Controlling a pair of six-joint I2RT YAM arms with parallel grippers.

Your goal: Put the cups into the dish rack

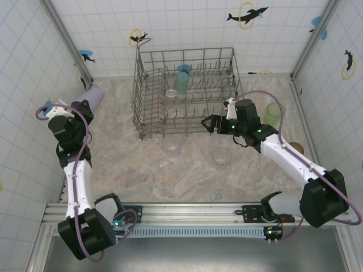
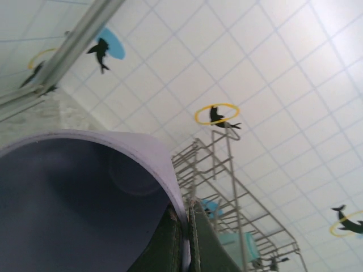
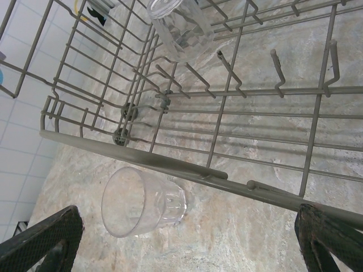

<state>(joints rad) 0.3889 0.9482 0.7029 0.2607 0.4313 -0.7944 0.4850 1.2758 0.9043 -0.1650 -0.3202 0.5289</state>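
One dish rack (image 1: 148, 85) stands at the far middle of the marble-patterned table (image 1: 255, 170), and eight cups can be counted. Two are inside the rack: a teal cup (image 1: 181, 82) and a clear cup (image 1: 171, 93) just beside it. Three more clear cups sit on the table: one left of the rack (image 1: 109, 124), one just outside its near rail (image 3: 142, 201), and one a little right of that (image 1: 222, 156). A light green cup (image 1: 274, 115) is right of the rack, and an amber-brown cup (image 1: 298, 148) is partly hidden by the right forearm. The left arm rises along the left wall, and the left gripper (image 2: 184, 229) is pinched on the rim of the lavender cup (image 2: 74, 204), well left of the rack. The right arm stretches diagonally leftward. The right gripper (image 3: 187, 215), level with the rack's near right corner, has its jaws spread wide with nothing gripped.
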